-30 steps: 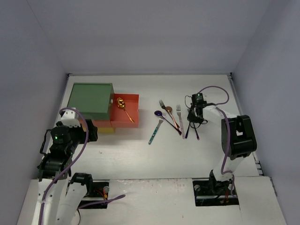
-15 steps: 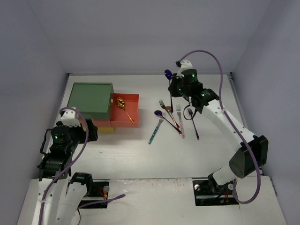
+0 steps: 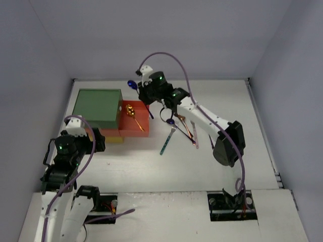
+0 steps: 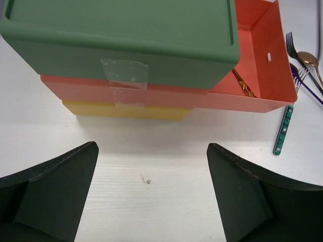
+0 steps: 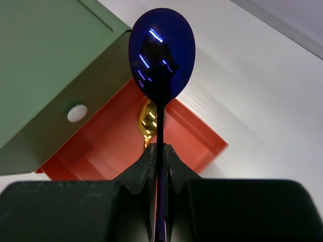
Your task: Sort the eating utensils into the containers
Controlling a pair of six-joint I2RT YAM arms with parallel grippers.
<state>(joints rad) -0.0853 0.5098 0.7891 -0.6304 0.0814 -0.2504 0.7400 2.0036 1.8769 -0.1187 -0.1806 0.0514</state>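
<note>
i hold blue spoon point(image 5: 161, 50), right gripper point(image 5: 160, 151) clamped on handle, over orange-red drawer point(image 5: 101, 146) (gold spoon point(image 5: 149, 120) inside); next i lower, release.

Orange drawer point(image 3: 128, 132) pulled out right; green top point(image 3: 97, 108) roofs its left part. Gold spoon point(image 3: 133, 115) lies slantwise inside, bare floor on both sides. Right gripper point(image 3: 142, 90), clamped on blue spoon point(image 3: 132, 84), fills air over far rim, clearance unclear. Near table point(image 3: 151, 169) open.

1 overhead, 2 wrist; drawer point(image 3: 126, 128) shared
</note>
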